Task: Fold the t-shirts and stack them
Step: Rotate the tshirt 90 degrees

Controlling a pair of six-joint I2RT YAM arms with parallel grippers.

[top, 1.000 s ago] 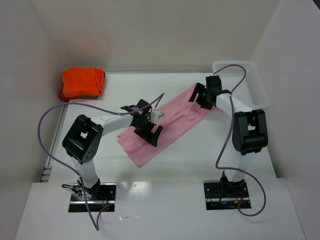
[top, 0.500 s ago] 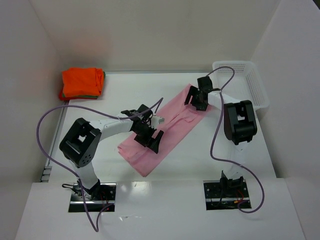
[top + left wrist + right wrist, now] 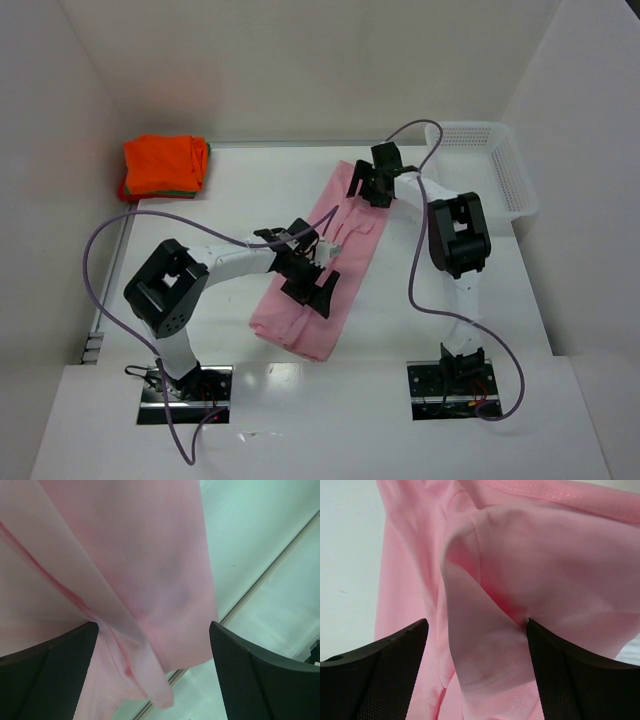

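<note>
**Both arms over the pink shirt, jaws wide**

The left arm stretches from lower left, its left gripper spread open over the long folded pale pink cloth t-shirt at frame centre. The right arm bends at the elbow, its right gripper open at the shirt's upper end. A bright orange folded t-shirt sits upper left.

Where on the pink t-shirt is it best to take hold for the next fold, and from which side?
Likely the near short edge of the pink t-shirt, pinched from above at its corners. It lies as a long strip running away from the arms, so lifting that end to the far end would halve it.
</note>
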